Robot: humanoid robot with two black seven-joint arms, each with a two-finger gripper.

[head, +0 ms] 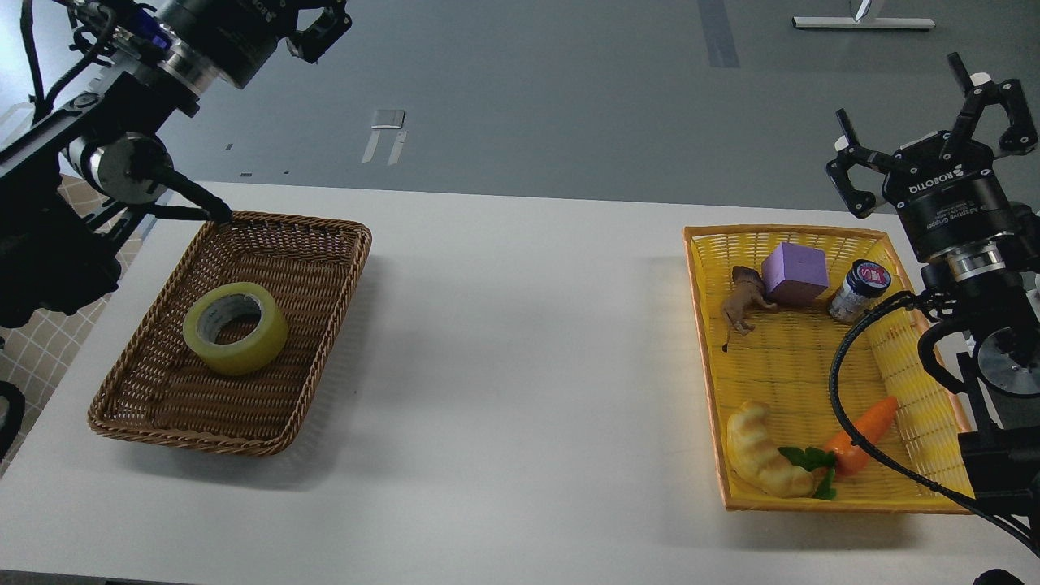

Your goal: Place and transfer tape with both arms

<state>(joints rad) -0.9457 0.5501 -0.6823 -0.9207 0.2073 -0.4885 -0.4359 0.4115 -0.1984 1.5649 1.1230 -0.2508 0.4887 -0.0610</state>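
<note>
The yellow tape roll [236, 327] with a grey-white core lies flat in the brown wicker basket [325, 244] on the left of the white table. My left gripper [321, 32] is raised high above the basket's far edge, at the top of the view; its fingers are partly cut off and seem to hold nothing. My right gripper [934, 122] is raised above the far right corner of the yellow basket [700, 325], fingers spread open and empty. Both grippers are well clear of the tape.
The yellow basket holds a purple block [795, 273], a brown animal figure [746, 302], a small jar [860, 291], a toy carrot [863, 431] and a croissant toy [764, 461]. A black cable [841, 390] from my right arm hangs over this basket. White table [520, 366] lies between the baskets.
</note>
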